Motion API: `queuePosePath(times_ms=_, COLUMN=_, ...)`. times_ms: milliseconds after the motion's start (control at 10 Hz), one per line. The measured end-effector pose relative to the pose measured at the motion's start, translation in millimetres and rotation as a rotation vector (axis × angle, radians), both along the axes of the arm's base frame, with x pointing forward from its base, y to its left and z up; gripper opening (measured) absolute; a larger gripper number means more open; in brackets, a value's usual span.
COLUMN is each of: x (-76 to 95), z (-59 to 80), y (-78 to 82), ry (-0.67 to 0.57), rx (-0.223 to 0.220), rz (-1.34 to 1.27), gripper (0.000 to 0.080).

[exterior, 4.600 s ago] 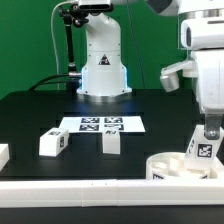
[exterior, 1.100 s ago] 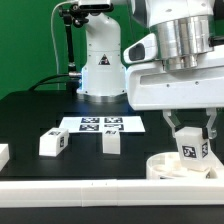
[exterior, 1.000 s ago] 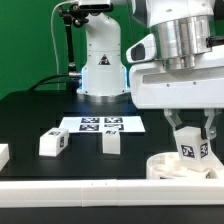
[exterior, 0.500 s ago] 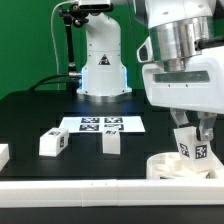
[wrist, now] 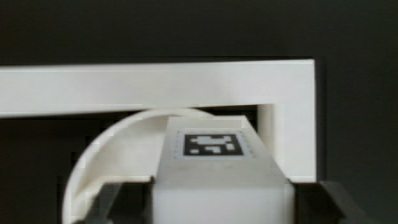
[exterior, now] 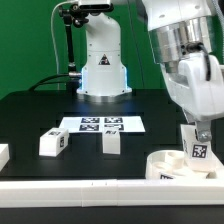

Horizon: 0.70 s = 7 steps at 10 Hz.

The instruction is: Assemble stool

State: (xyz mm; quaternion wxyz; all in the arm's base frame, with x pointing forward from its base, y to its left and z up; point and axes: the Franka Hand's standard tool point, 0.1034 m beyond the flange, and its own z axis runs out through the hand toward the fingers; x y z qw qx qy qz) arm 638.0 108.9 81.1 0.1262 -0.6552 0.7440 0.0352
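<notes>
The tool (exterior: 196,133) is closed on a white stool leg (exterior: 198,152), gripping its upper part. The leg stands with its long axis nearly upright, its tag facing the exterior camera and its lower end down at the round seat (exterior: 166,166). The seat lies on the black counter (exterior: 30,120) at the exterior view's right. Two more legs (exterior: 52,143) (exterior: 111,143) lie loose near the marker board (exterior: 100,125).

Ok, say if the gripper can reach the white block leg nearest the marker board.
Probably not yet: the gripper is shut on another leg at the round white seat; the way there looks free.
</notes>
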Motion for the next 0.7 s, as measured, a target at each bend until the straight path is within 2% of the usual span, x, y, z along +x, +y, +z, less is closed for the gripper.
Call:
queuePosePath(times_ms=300, x=0.0, z=0.2, y=2.8, ry=0.021, rx=0.036, rz=-0.109, gripper=0.0347)
queuePosePath(times_ms=400, x=0.1, z=0.4, y=2.3, ry=0.012, rx=0.030, rz=-0.073, gripper=0.0347)
queuePosePath(times_ms=500, x=1.2, z=2.6, y=-2.2, ry=-0.010, rx=0.019, rz=0.001, gripper=0.0549)
queuePosePath(times_ms=600, x=0.6, z=6.7, y=-5.0, ry=-0.013, rx=0.015, rz=0.060, gripper=0.0549)
queuePosePath(times_ms=700, x=2.6, z=13.5, y=-5.0, ry=-0.033, rx=0.008, rz=0.108, gripper=0.0629)
